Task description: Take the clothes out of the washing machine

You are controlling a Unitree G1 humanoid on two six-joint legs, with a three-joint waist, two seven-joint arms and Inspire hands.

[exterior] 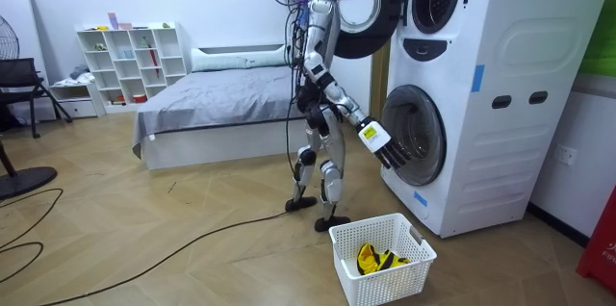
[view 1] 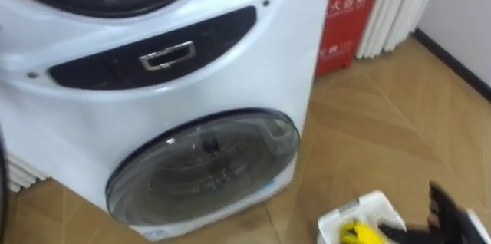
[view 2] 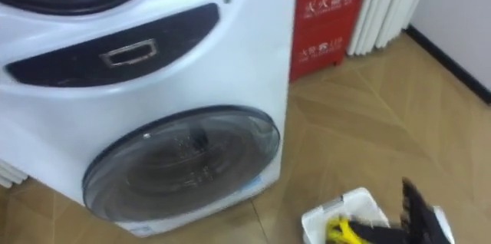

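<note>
Clothes (view 1: 359, 234), yellow, lie limp in the basket (view 1: 376, 200); they look soft and light, so I'd grab a bunched fold. Right hand (view 1: 449, 217) spread, empty.

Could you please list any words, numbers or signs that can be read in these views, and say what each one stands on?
Red cabinet: white characters in two rows, partly hidden by the washing machine, the upper row reads 灭火器箱.
Dark panel on the machine: a silver emblem, no legible text.
Blue sticker on its side: too small to read.
Nothing else can be quoted with confidence.
</note>
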